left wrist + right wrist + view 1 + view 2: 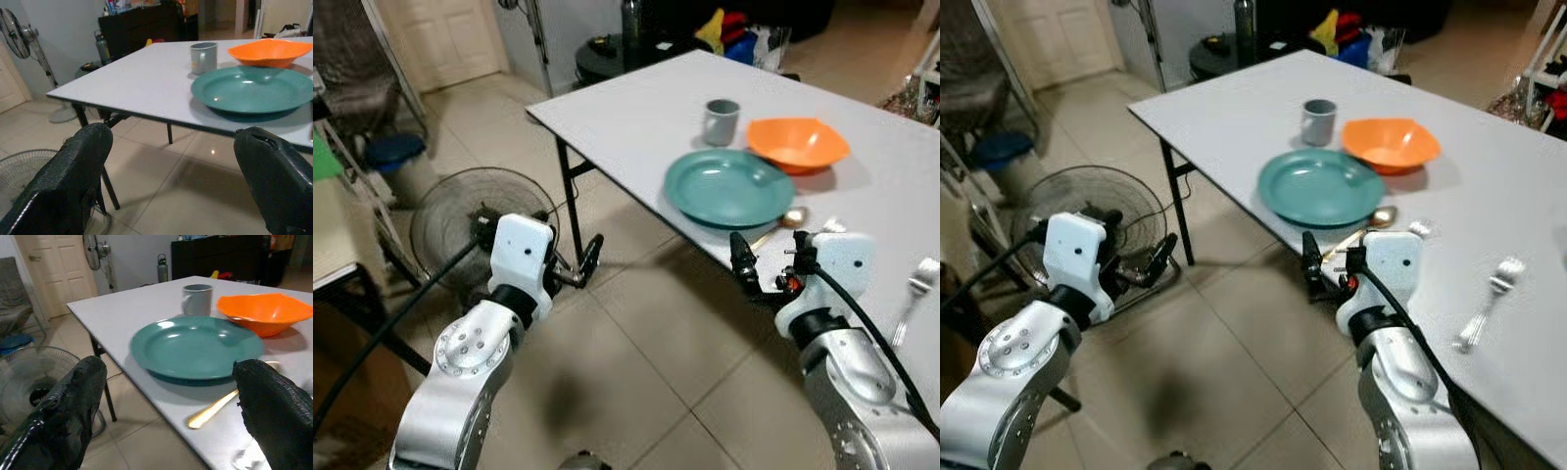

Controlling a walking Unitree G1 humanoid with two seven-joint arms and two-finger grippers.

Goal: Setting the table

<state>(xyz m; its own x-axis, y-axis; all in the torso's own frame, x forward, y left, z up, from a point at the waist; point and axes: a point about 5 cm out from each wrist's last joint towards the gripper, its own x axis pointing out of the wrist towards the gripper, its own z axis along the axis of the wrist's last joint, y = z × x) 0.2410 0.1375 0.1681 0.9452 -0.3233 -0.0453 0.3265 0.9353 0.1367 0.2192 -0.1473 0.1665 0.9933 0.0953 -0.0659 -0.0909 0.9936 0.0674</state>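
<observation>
A teal plate (728,186) lies near the white table's (626,108) front edge. Behind it stand a grey mug (722,121) and an orange bowl (798,143). A gold spoon (1369,225) rests beside the plate, at the table edge. Further right a silver fork (1489,302) lies on the tabletop. My right gripper (171,367) is open and empty, held just off the table edge at tabletop height, facing the plate and spoon. My left gripper (579,266) is open and empty too, over the floor left of the table, beside the table leg.
A floor fan (475,220) lies on the tiles by my left arm. The folding table leg (570,211) stands just beyond my left gripper. A blue stool (393,152) and a chair sit at the far left. A dark cabinet (142,27) stands behind the table.
</observation>
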